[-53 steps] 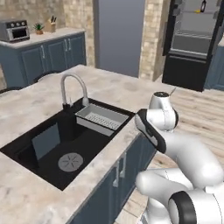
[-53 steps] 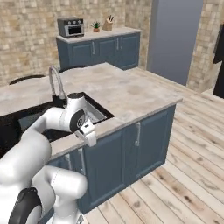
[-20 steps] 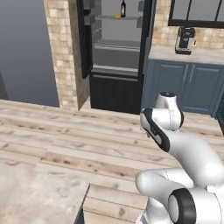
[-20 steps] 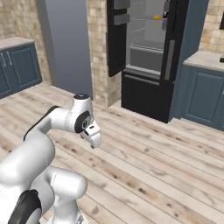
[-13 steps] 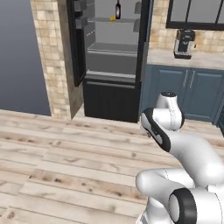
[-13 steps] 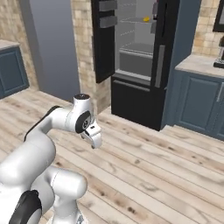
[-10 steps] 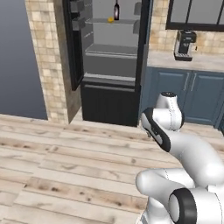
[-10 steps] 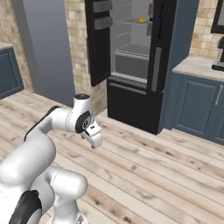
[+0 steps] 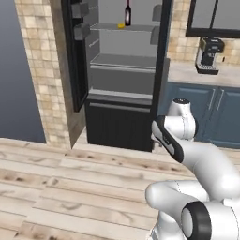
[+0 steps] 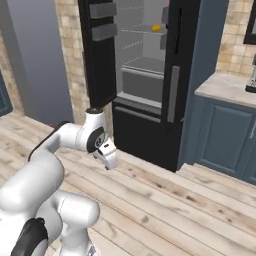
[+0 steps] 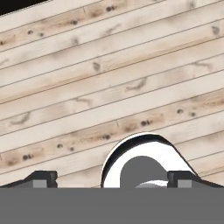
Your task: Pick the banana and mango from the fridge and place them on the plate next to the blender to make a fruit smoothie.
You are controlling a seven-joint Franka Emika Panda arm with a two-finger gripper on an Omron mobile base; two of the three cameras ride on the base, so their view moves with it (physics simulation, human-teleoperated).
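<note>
The fridge (image 9: 123, 75) stands tall ahead, black-framed with a pale grey inside, its door (image 9: 77, 51) swung open to the left against a brick wall (image 9: 40, 70). Below the open compartment is a closed black lower drawer front (image 9: 119, 124). A wooden plank floor (image 9: 70, 187) lies bare between the robot and the fridge. To the right runs a blue cabinet (image 9: 211, 115) with a pale bench (image 9: 197, 75) on top, and a dark coffee machine (image 9: 208, 55) stands on it under a window.

On the fridge's upper shelf, the left base view shows a dark bottle (image 9: 127, 13) upright with a small yellow fruit (image 9: 121, 26) just beside its foot. From the right base view the bottle is hidden and a rounded yellow-orange fruit, the mango (image 10: 156, 28), sits on that same shelf near the right-hand door edge. I cannot make out the banana.

The gripper (image 10: 110, 159) hangs low by the arm's elbow, pointing down at the floor, well short of the fridge. In the hand view the two fingers (image 11: 39, 178) stand spread wide apart with floorboards and a rounded white and black part of the robot between them, holding nothing.
</note>
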